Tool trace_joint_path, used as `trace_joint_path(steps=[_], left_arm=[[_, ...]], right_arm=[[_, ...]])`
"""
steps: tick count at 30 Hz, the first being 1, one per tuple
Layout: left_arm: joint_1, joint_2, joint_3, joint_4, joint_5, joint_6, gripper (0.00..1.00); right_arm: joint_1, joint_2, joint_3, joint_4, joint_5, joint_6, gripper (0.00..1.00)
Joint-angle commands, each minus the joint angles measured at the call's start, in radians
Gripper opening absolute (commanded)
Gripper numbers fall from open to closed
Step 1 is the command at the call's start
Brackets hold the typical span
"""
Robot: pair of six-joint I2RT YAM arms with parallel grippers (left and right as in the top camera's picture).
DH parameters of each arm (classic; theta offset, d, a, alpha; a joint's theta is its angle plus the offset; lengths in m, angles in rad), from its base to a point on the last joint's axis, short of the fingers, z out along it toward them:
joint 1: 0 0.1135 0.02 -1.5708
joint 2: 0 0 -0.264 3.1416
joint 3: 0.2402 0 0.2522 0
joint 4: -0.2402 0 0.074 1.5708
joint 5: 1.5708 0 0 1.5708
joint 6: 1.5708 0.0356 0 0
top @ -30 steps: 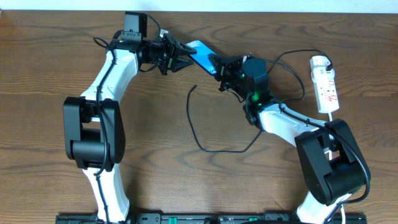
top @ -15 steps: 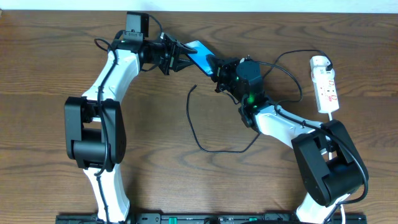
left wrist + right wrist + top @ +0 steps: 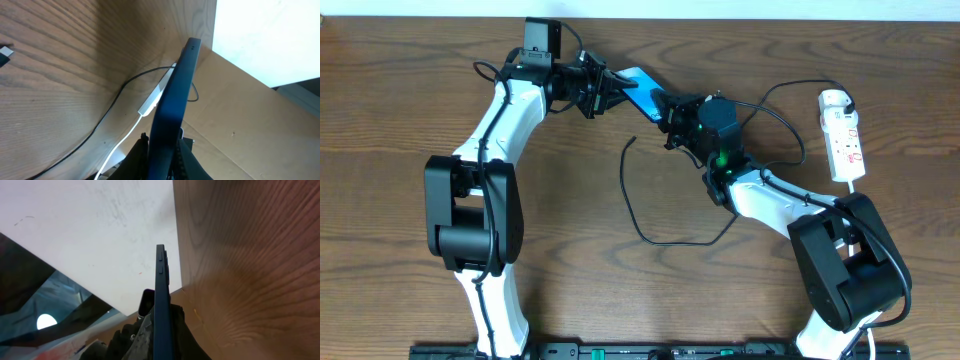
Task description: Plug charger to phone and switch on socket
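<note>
While edge-on, phone between both jaws.

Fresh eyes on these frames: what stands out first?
The blue phone at back centre, right gripper shut on one end, left gripper still closing on the other. Below it the black charger cable lies looped on the table, unplugged; the white socket strip sits far right.

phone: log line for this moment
phone: held by right jaws, left still closing on it | charger: loose on table, tip unplugged | socket: right side, not touched
</note>
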Motion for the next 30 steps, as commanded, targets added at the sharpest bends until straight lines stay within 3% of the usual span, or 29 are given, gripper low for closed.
trace_joint_path(steps=[1, 15, 30], left_arm=[[-0.004, -0.023, 0.0, 0.005, -0.006, -0.028, 0.15], [-0.004, -0.023, 0.0, 0.244, 0.111, -0.043, 0.14], [-0.018, -0.023, 0.0, 0.244, 0.143, -0.043, 0.15]], right_arm=[[0.011, -0.008, 0.018, 0.026, -0.022, 0.013, 0.01], [0.023, -0.008, 0.018, 0.063, -0.025, 0.044, 0.01], [0.024, -0.008, 0.018, 0.09, -0.028, 0.043, 0.02]])
